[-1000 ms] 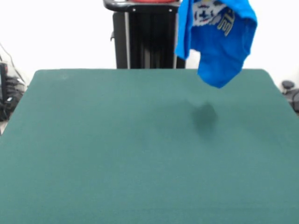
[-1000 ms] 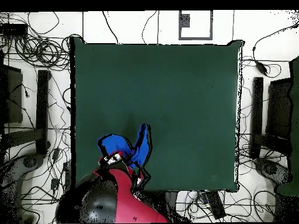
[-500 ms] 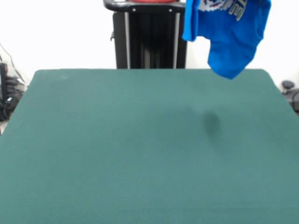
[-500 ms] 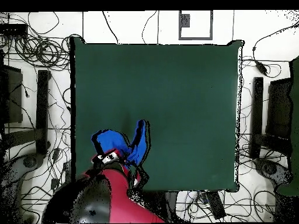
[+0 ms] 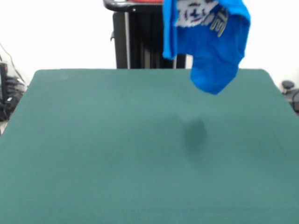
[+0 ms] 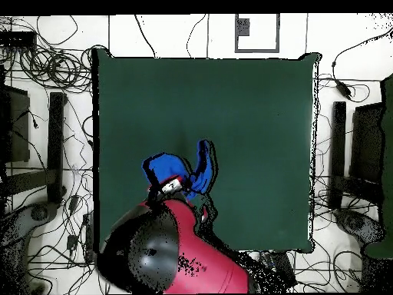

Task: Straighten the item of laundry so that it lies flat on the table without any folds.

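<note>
above the far right part of the table (image 5: 140,154), from the front, the blue t-shirt (image 5: 210,42) hangs in the air, bunched and folded over itself, its long axis running straight down from the top edge of the picture. white lettering shows on the upper folds, partly turned and hard to read. its lowest lobe dangles clear of the green felt, and a dark soft shadow (image 5: 194,133) sits on the cloth below and a little nearer, so nothing of the shirt touches the table. the pincer itself is out of sight here, above the frame; the shirt lies directly beneath it, hanging from it.

from overhead, the red and black arm (image 6: 176,253) reaches in from the bottom edge, and the gripper (image 6: 172,186) shows as a small pale patch where the blue cloth gathers. the t-shirt (image 6: 184,173) spreads just beyond it as two lobes, over the table's (image 6: 246,107) near left portion, with most of the green top well apart and bare. the fingers are buried in cloth, so i can't see their gap, but with the shirt hanging free from that point i'd judge them clamped on a bunch of fabric. the coming move, i'd say, turns on lowering that hanging length onto the felt and drawing it out along its length.
</note>
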Tool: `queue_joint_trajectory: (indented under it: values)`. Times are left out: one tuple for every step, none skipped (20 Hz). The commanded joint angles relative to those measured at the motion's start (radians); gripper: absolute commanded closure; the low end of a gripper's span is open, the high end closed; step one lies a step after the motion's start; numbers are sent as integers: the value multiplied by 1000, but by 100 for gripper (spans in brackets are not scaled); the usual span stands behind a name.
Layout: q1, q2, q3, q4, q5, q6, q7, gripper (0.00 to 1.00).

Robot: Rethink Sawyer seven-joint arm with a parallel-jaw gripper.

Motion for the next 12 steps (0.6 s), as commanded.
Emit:
queue_joint_trajectory:
  values:
    - [-77, 81, 226, 99, -16, -143, 97, 100]
    - [-81, 80, 227, 94, -20, -137, 101, 100]
    - [-79, 78, 223, 88, -26, -123, 108, 100]
    - [-83, 78, 225, 83, -28, -119, 111, 100]
    - [-85, 75, 227, 80, -30, -111, 111, 100]
    - [-92, 73, 231, 80, -29, -108, 110, 100]
    - [-93, 69, 233, 79, -30, -103, 113, 100]
    - [-99, 69, 235, 76, -33, -98, 111, 100]
    - [-99, 69, 235, 73, -38, -98, 111, 100]
    - [-101, 69, 237, 72, -42, -102, 108, 100]
    - [-103, 70, 240, 70, -46, -106, 105, 100]
    - [-100, 71, 238, 70, -55, -119, 102, 100]
